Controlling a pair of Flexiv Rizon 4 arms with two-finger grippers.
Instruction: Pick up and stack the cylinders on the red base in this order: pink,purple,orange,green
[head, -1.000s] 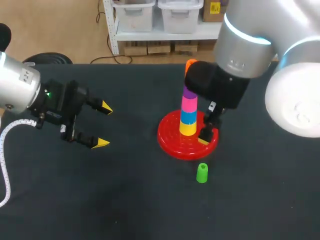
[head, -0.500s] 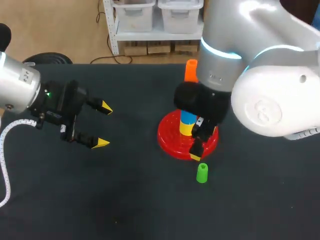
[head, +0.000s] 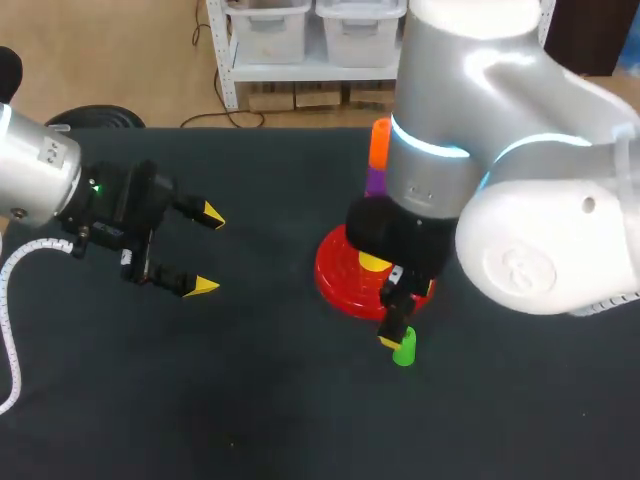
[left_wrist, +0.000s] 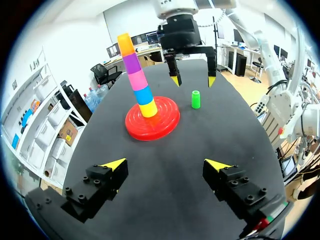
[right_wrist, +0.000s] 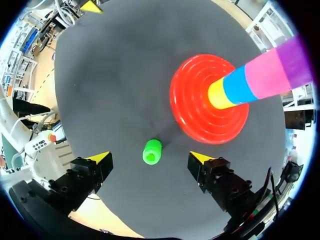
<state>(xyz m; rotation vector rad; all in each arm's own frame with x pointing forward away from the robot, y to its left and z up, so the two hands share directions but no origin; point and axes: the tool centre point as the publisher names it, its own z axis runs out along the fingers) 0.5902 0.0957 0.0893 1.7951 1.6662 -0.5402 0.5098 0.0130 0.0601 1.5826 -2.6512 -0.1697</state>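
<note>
Left wrist view bares whole stack (left_wrist: 135, 80), orange topmost, on red base (left_wrist: 162, 119); head view's right arm (head: 470, 150) half-masks it. Green cylinder (right_wrist: 152, 151) upright on black table (right_wrist: 110, 75), ahead of right gripper (right_wrist: 149, 158), fingers spread. Left gripper (left_wrist: 166, 164) likewise spread

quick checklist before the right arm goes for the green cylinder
1. Right gripper open: ok.
2. Green cylinder upright on the table: ok.
3. Green cylinder lined up between the right gripper's fingers: ok in the right wrist view.
4. Orange cylinder on top of the stack, free for green: ok.
5. Left gripper open and apart from the red base: ok.
6. Right gripper low enough to close on green: not yet.
</note>
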